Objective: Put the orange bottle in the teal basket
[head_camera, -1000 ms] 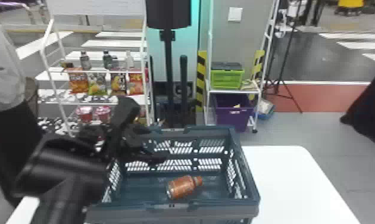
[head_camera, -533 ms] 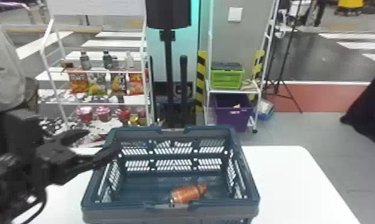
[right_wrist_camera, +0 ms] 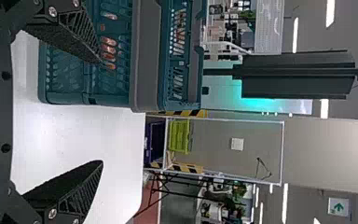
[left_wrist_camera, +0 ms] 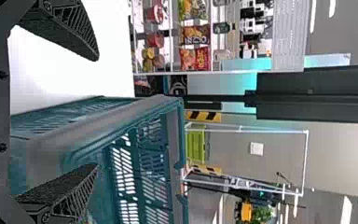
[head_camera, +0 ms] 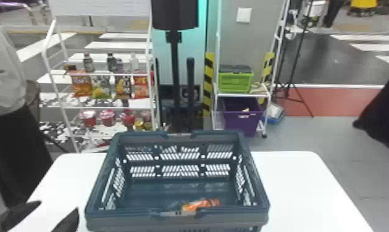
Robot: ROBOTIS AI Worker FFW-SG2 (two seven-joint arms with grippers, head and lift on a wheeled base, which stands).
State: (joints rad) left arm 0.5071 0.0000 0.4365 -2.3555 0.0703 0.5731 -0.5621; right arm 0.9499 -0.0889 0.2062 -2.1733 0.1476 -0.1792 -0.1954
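Observation:
Inside the teal basket (head_camera: 252, 185) on the white table, the orange bottle (head_camera: 201, 205) lies on its side on the floor near the front wall, partly hidden by the front rim. My left gripper (head_camera: 56, 213) is at the table's front left, outside the basket, with its fingers apart. In the left wrist view my left gripper (left_wrist_camera: 95, 112) is open, holding nothing, beside the basket (left_wrist_camera: 161, 105). My right gripper (right_wrist_camera: 102, 112) is also open and empty in the right wrist view, near the basket (right_wrist_camera: 147, 56); orange shows through the basket's slots.
White table (head_camera: 299, 185) extends on both sides of the basket. Behind it stand a rack with snack bags (head_camera: 81, 84) and bottles, a black post (head_camera: 174, 77), and a shelf with a green crate (head_camera: 235, 80) and a purple bin (head_camera: 243, 118). A person stands at the left.
My left gripper has moved from over the basket's left side back and left to the near table corner. The bottle has shifted right and toward the front wall inside the basket.

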